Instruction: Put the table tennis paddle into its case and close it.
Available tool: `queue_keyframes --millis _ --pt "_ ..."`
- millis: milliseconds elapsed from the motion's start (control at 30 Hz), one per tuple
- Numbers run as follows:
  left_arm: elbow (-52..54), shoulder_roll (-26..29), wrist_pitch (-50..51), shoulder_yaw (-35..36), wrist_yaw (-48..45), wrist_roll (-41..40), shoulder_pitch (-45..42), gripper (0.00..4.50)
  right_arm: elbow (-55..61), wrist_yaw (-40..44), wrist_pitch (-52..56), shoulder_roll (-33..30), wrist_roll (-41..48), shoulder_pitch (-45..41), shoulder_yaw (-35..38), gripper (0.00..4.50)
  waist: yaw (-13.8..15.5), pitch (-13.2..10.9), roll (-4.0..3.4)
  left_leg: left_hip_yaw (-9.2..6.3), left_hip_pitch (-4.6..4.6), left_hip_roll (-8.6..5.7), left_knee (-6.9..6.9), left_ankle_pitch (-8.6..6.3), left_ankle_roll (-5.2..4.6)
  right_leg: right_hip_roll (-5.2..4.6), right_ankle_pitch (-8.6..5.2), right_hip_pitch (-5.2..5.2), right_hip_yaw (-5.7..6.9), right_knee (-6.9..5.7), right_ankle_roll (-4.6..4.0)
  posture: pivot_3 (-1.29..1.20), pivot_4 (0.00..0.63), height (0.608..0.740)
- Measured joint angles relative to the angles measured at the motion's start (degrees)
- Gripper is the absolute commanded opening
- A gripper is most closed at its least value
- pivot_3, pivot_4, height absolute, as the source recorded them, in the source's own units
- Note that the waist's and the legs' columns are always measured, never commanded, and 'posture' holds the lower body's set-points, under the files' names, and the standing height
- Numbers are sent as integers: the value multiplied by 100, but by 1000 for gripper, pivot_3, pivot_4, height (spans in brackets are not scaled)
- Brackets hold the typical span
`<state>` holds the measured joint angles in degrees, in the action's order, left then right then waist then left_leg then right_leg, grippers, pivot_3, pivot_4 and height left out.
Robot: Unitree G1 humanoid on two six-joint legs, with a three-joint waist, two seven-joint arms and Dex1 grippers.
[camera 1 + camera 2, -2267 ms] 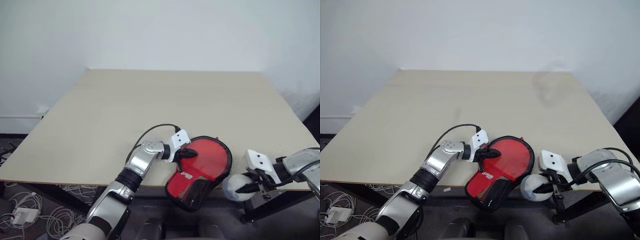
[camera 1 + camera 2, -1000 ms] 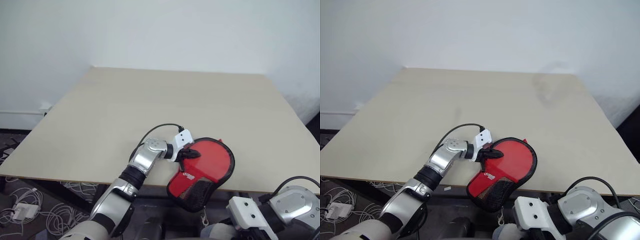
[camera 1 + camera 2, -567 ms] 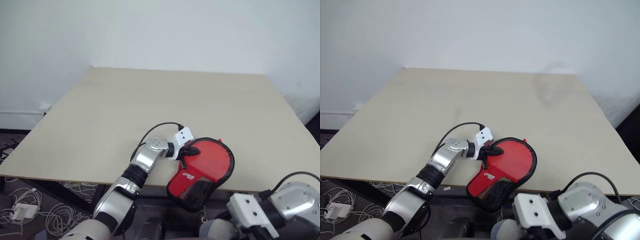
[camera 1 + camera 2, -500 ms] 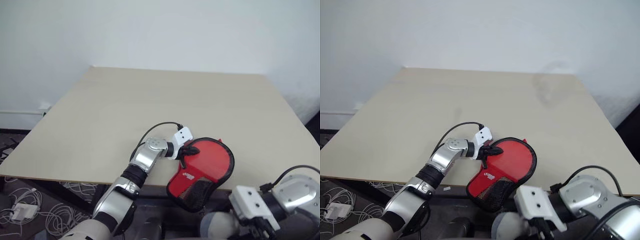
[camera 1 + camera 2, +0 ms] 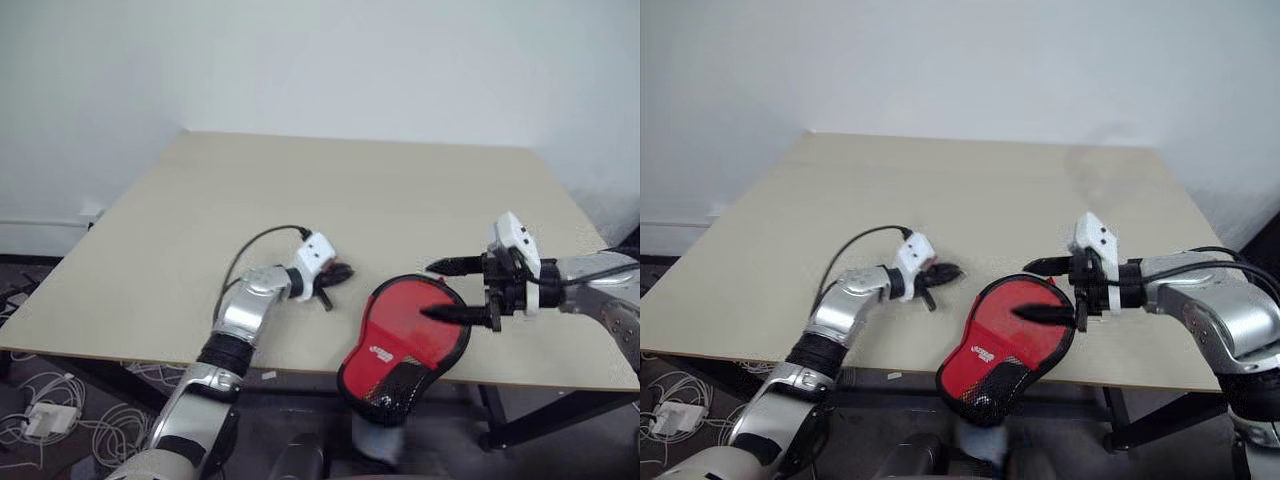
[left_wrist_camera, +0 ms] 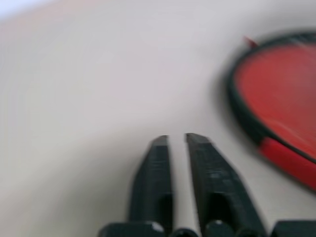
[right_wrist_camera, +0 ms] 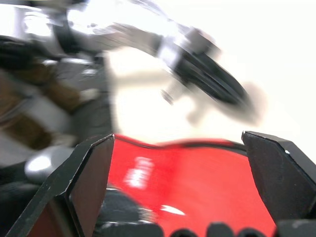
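Left of centre, the left gripper [image 5: 335,277] hovers over the table [image 5: 300,190], fingers nearly together, holding nothing. At lower centre the case [image 5: 400,340] overhangs the near edge. Right of it, the right gripper [image 5: 452,290] gapes wide above the red face.

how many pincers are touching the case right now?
0. The left pincer hovers over the table, apart from the case on its left side. The right pincer hangs wide open over the case's right edge; no contact is visible.
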<state>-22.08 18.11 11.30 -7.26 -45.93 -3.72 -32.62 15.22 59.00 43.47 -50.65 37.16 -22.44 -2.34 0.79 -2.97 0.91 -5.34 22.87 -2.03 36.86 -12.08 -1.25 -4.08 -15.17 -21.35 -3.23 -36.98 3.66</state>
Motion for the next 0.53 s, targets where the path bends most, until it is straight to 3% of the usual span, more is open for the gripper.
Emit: queue_keyframes --millis 267,533 --pt "1259 1120 844 1101 -12 -675 898 4327 -514 -441 -132 440 -521 9 -60 4500 -77 2 -10 5 -18 -6 -11 0 1 9 1 -3 -23 -9 -2 0 0 734" --pt "1259 1589 945 1942 650 -780 1321 4440 -1051 -858 -218 830 -905 -219 -70 4500 -60 2 -11 7 -19 -10 -11 0 1 5 2 -4 -25 -8 -3 0 0 734"
